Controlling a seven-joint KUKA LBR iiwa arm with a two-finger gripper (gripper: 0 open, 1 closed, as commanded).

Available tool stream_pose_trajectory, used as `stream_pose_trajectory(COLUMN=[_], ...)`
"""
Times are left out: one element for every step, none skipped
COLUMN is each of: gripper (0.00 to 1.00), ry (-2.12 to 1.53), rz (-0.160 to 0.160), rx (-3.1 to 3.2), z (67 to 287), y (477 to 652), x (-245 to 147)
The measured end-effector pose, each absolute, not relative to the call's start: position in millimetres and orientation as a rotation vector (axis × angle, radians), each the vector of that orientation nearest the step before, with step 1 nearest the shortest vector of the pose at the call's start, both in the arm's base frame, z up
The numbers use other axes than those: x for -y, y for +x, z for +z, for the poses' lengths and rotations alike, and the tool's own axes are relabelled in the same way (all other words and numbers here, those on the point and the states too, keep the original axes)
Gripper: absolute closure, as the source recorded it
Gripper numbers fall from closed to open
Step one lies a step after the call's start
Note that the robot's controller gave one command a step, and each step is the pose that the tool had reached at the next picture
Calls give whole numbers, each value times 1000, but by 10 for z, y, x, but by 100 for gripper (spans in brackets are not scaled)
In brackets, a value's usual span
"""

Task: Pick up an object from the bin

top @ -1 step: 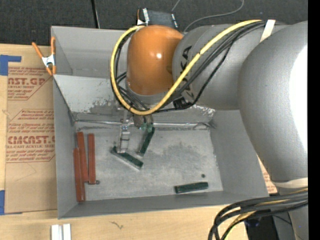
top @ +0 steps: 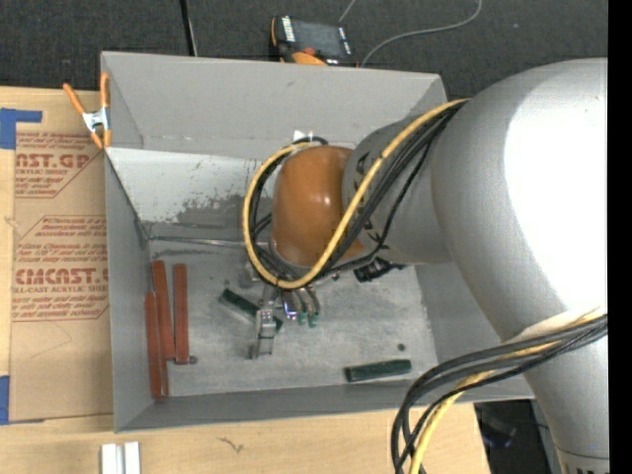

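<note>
We have a short dark green piece (top: 237, 301) lying tilted on the grey floor, a little left of the middle of the bin (top: 197, 97), and it is the loose thing nearest the gripper (top: 267, 330). It sits just beside the gripper, on the gripper's left in this view and slightly farther back. We cannot make out whether the two touch.

The gripper itself hangs low over the floor, close to the bin's centre. Is it apart or together? We cannot tell, because the metal end is small and partly tucked under the wrist.

Right above it sits the rounded orange cover (top: 308, 210), with black and yellow cables (top: 253, 215) looping round it. The broad grey arm (top: 513, 205) reaches in from the right.

Moving outward, a longer dark green bar (top: 377, 370) lies flat near the front wall, right of the gripper and well apart from it. Over at the left wall, reddish-brown sticks (top: 181, 314) lie side by side along the wall, also well apart from the gripper.
</note>
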State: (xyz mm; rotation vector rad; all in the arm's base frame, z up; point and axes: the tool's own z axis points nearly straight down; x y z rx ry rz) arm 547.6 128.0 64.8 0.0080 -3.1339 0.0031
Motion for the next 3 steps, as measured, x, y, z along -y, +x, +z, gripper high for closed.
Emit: stream_pose_trajectory(gripper=[100,100,100], ry=[9,288,333], rz=[-3,-4,-7], rx=[3142,3139,3132], z=[704,2009,2440], y=[5508,5797,5790], x=[-1303,-1702,-2276])
